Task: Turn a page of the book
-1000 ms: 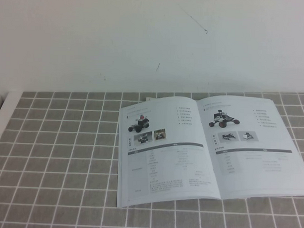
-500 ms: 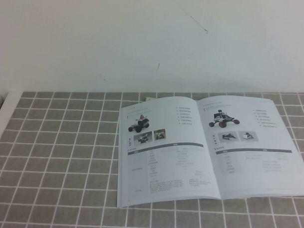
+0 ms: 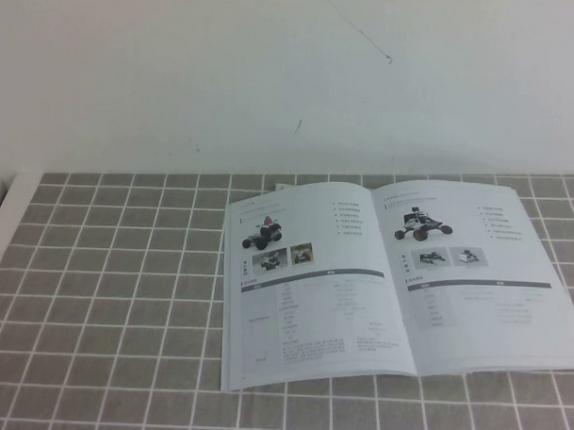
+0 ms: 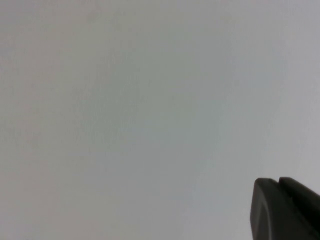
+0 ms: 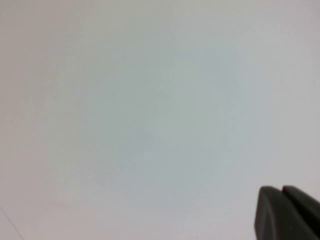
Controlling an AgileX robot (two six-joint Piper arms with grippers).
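1. Lying open and flat on the grey checked tablecloth [image 3: 105,294], the book [image 3: 398,285] sits toward the robot's right side of the table, near the white wall [image 3: 273,73].
2. The page [image 3: 478,278] with the dark rover above two small greyish photos is the right-hand sheet, resting flat with nothing touching it.
3. It looks thin, light and glossy, so I would expect it to slip under a pad and crease easily; the free outer edge or a near corner seems the best place to lift it.
4. The left gripper [image 4: 285,210] shows only as a dark tip against blank white, away from the table; it is pressed together.
5. The right gripper [image 5: 287,212] looks the same, and it is pressed together too.
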